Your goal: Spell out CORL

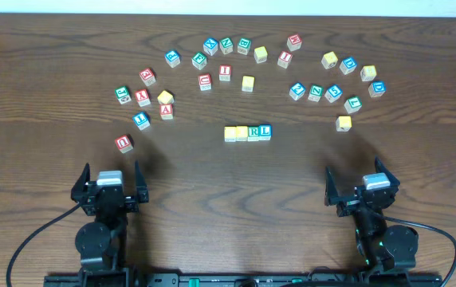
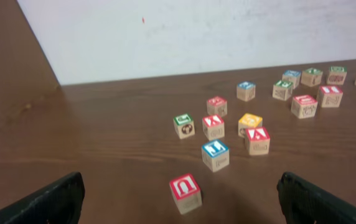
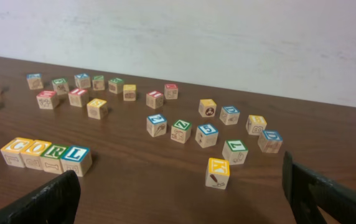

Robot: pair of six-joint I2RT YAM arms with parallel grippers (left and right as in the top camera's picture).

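Four cubes stand touching in a row at the table's middle: yellow C, yellow O, green R and blue L. In the right wrist view the same row reads C, O, R, L at lower left. My left gripper hovers open near the front left edge, nothing between its fingers. At the front right, my right gripper is open and empty too, well clear of the row.
Loose letter cubes form an arc across the far half of the table. A red U cube lies just ahead of the left gripper, with a blue cube behind it. A yellow K cube sits ahead of the right gripper.
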